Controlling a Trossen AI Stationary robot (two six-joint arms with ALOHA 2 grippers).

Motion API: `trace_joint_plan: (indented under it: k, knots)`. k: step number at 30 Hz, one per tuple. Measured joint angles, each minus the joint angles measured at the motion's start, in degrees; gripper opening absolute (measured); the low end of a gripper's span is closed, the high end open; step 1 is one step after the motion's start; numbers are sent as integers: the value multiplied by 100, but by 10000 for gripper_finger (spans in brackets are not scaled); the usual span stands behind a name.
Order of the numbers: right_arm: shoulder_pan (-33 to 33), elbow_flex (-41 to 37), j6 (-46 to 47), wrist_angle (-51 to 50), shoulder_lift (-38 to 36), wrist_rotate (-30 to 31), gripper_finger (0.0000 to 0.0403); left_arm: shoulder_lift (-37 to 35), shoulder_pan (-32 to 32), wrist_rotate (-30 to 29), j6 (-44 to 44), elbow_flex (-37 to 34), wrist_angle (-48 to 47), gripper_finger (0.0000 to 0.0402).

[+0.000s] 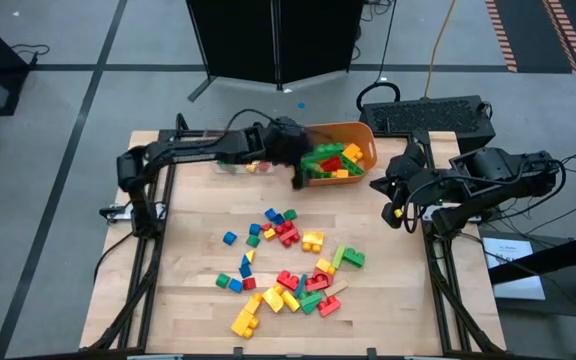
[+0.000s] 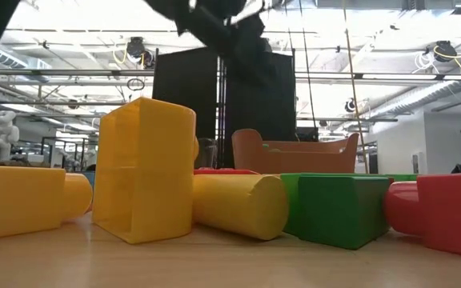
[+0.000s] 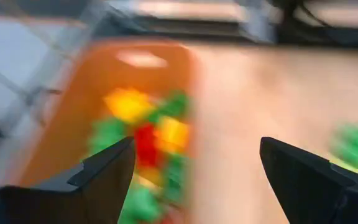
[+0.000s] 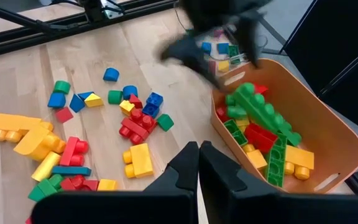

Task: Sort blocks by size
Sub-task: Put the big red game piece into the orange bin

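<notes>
Loose blocks (image 1: 288,262) in red, yellow, green and blue lie scattered on the wooden table's middle and near part. More blocks fill the orange tub (image 1: 353,135) at the far edge. My left gripper (image 1: 296,172) hovers open at the tub's left rim with nothing between its fingers. In the left wrist view my left gripper (image 3: 194,168) looks down on the tub (image 3: 61,124). My right gripper (image 1: 400,208) waits shut, raised at the table's right side. From there my right gripper (image 4: 199,163) looks across the blocks (image 4: 138,124) and the tub (image 4: 328,137).
A clear tray (image 1: 230,166) holding a few small blocks sits at the far left, partly under my left arm. In the low view a tall yellow block (image 2: 146,172), a green one (image 2: 342,208) and a red one (image 2: 454,212) stand close to the near edge.
</notes>
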Motion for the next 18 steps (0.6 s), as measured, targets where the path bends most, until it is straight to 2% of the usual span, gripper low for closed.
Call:
trace_joint_plan:
  k: [3,6,10,14,18]
  knots:
    - [0,1,0,2,0,3,9,-69,-415,215,-136,20,-1370,336]
    - [0,0,0,4,0,2,9,-34,-892,130,-459,-164,-2206,335]
    - [0,0,0,3,0,4,9,57,-1463,-176,-1427,-729,-1999,335]
    - [0,0,-4,-7,-1,2,9,37,-1864,-799,-2340,-1172,-1478,335]
    - [0,0,-39,-13,-2,2,9,48,-2139,-1177,-2700,-1433,-1329,335]
